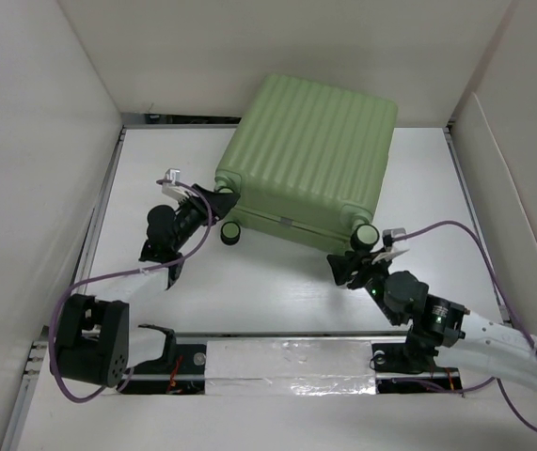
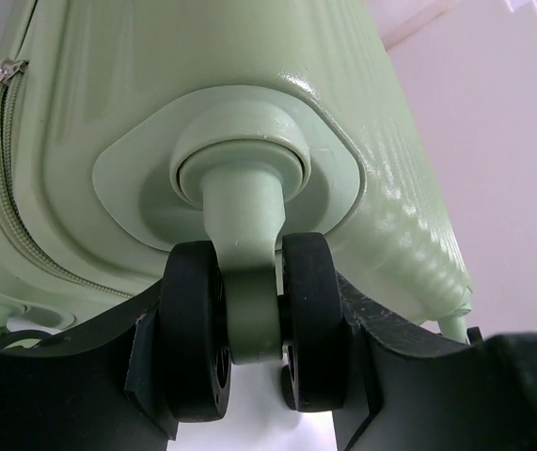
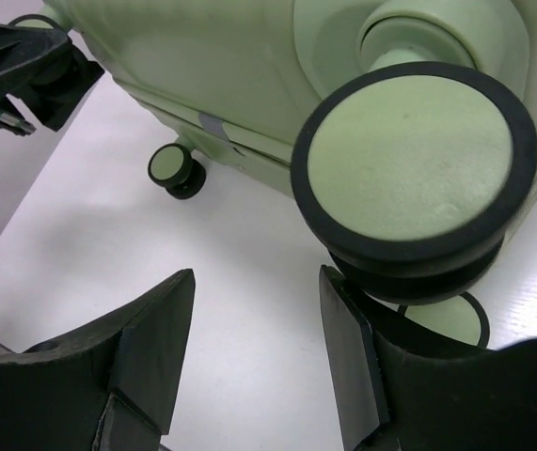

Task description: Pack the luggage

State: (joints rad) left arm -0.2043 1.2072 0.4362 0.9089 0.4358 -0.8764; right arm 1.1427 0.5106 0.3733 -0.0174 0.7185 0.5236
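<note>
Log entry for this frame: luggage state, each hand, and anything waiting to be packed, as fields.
luggage: closed, lying on its broad side on the table, wheels toward the arms
left hand: fingers pressed on both sides of a twin wheel
right hand: open, empty, close to a second wheel
items to pack: none visible

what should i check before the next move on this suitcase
1. luggage shell closed: ok.
2. left hand clamped on left wheel: ok.
3. right hand gripping right wheel: not ok. It is open, and the wheel sits beside its fingers.
4. zip shut along the visible stretch: ok.
5. Anything packed inside: cannot tell.
</note>
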